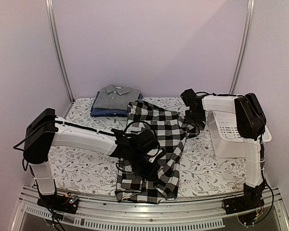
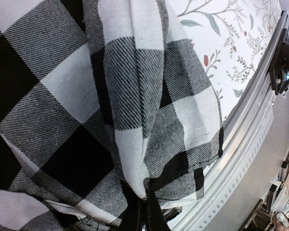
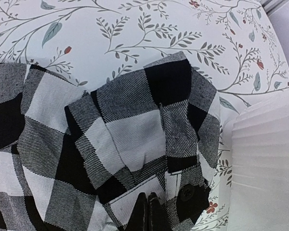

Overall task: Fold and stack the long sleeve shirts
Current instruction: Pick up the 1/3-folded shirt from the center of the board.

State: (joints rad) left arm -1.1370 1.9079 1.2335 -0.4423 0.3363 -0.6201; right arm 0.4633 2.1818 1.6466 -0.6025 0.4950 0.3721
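Observation:
The black-and-white checked shirt [image 1: 156, 144] lies spread down the middle of the table, its hem near the front edge. My left gripper [image 1: 143, 161] is shut on a fold of its cloth [image 2: 149, 159], fingertips [image 2: 149, 216] pinched together under the fabric. My right gripper [image 1: 195, 118] is shut on the shirt's buttoned cuff [image 3: 183, 159] at the shirt's right edge, beside the basket. The grey shirt [image 1: 116, 97] lies folded on top of the folded blue shirt [image 1: 100, 112] at the back left.
A white plastic basket [image 1: 231, 131] stands at the right, close to the right gripper; it shows in the right wrist view [image 3: 265, 159]. The floral tablecloth [image 1: 82, 163] covers the table. A metal rail [image 2: 241, 159] runs along the front edge.

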